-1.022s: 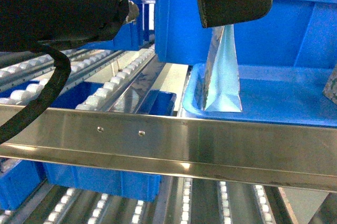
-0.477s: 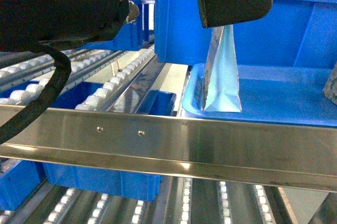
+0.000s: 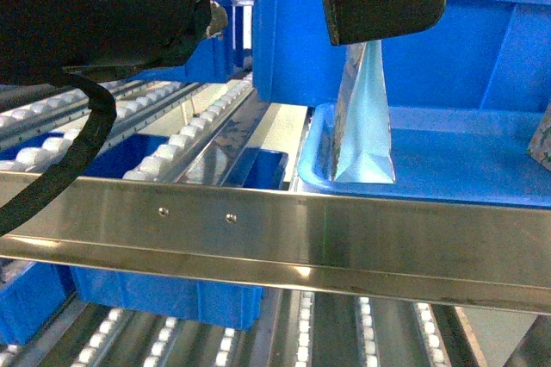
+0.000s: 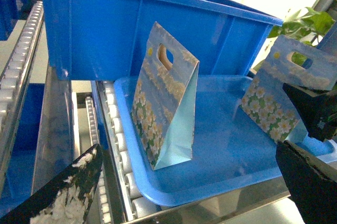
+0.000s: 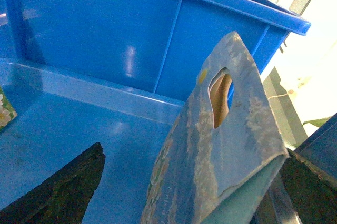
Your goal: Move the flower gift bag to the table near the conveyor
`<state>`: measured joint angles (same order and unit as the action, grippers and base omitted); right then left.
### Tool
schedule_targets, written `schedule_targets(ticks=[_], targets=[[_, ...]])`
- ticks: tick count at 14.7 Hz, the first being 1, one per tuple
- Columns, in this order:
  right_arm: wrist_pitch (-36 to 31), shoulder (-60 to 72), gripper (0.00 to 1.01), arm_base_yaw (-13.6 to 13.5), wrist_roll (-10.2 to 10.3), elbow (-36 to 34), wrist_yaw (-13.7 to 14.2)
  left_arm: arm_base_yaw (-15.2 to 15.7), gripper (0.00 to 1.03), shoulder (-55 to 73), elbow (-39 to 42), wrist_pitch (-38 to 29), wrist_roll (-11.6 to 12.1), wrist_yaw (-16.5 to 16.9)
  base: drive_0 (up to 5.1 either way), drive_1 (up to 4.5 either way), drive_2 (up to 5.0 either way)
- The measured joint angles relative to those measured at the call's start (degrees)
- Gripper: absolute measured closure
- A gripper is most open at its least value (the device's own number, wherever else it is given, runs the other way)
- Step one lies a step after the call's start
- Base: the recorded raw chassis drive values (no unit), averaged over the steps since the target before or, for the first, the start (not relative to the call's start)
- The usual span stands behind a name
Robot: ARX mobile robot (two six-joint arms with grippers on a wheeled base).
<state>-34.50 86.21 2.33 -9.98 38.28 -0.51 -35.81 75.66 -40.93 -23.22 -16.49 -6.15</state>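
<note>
Black-fingered left hand (image 4: 189,150) gapes wide and holds nothing, its fingers (image 4: 63,192) framing the shallow blue plastic tray (image 4: 231,176) on the shiny steel roller conveyor (image 3: 258,238). At the tray's left end the pale-blue-sided flower gift bag (image 4: 166,98) stands upright. A second flowered paper bag (image 4: 284,95) leans at the tray's right end, barely inside the head view. The right hand (image 5: 192,153) is spread wide around the second bag's handle top; contact is unclear. Only the left wrist view shows both printed fronts. Nothing has shifted since the head view half a second ago.
</note>
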Motion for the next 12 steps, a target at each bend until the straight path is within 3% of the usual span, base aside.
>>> schedule_targets(ticks=[4,12], targets=[[-0.7,-0.8,0.03,0.0,0.3,-0.4,-1.9,0.0,0.05,0.0,0.0,0.0,0.0,0.0,0.0,0.0,0.0],[-0.9,-1.6,0.03,0.3,0.3,-0.4,-2.1,0.0,0.05,0.0,0.0,0.0,0.0,0.0,0.0,0.0,0.0]])
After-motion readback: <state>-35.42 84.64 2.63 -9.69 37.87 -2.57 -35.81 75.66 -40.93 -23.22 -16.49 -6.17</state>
